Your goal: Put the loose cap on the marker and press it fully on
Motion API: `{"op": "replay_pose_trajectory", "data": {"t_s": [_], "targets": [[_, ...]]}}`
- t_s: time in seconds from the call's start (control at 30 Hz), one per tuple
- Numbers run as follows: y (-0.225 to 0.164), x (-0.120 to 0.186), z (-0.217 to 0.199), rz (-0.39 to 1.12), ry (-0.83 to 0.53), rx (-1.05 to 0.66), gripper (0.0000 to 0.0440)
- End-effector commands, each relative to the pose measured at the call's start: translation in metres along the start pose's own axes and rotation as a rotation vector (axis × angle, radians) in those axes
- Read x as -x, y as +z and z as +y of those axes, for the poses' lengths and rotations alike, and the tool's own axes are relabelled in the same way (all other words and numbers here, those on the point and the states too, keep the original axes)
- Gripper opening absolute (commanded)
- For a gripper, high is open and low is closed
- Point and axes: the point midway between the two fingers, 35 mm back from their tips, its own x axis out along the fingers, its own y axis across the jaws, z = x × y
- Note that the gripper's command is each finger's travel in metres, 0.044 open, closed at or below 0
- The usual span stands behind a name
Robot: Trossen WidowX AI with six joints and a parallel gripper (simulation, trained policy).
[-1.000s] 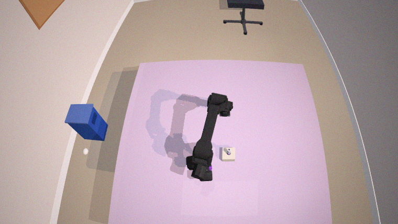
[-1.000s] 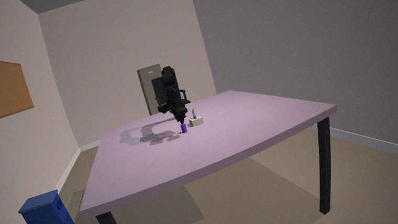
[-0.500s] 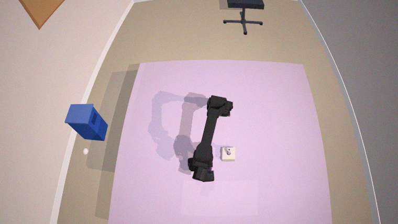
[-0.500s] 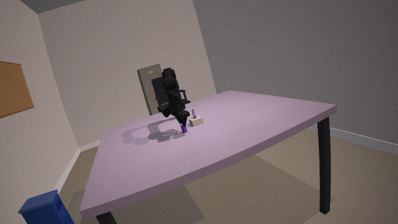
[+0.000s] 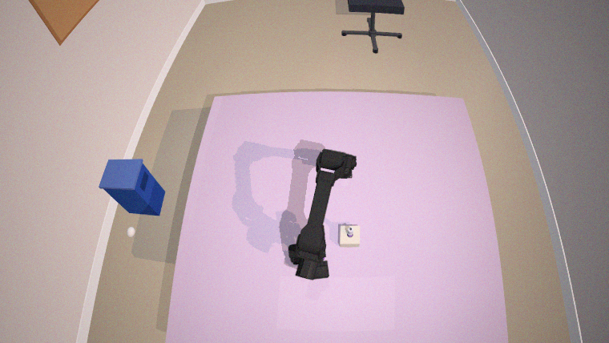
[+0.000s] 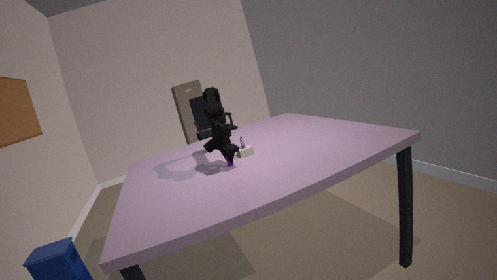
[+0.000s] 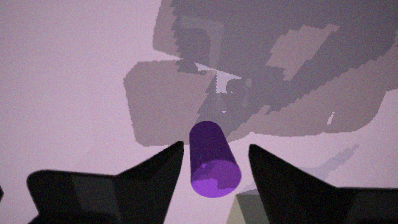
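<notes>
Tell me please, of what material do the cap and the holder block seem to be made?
The cap looks like smooth plastic, rather matte: even purple colour, no sharp highlight. The block could be painted wood or plastic: plain cream faces, dull, no visible grain; the views cannot settle which.

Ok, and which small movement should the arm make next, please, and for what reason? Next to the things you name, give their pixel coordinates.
Probably close the claw [image 6: 230, 160] [image 7: 215, 148] gently: the purple cap [image 7: 215, 177] stands between its open fingers, with a gap visible on each side, while the marker [image 5: 349, 232] [image 6: 242, 142] waits uncapped in its block [image 5: 349, 240] [image 6: 246, 152].
</notes>
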Motion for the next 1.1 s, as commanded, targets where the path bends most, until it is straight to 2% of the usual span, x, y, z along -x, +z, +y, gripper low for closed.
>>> {"op": "replay_pose_trajectory", "data": {"t_s": [0.0,0.13,0.17,0.53,1.07], "targets": [[0.001,-0.003,-0.001,-0.017,-0.002,0.012,0.0178],[-0.001,0.004,-0.002,-0.032,0.008,0.018,0.0073],[-0.002,0.007,-0.002,-0.035,0.016,0.016,0.0065],[-0.016,0.05,0.005,-0.082,0.103,0.039,0.0056],[-0.076,0.092,-0.006,-0.061,0.118,0.071,0.0046]]}}
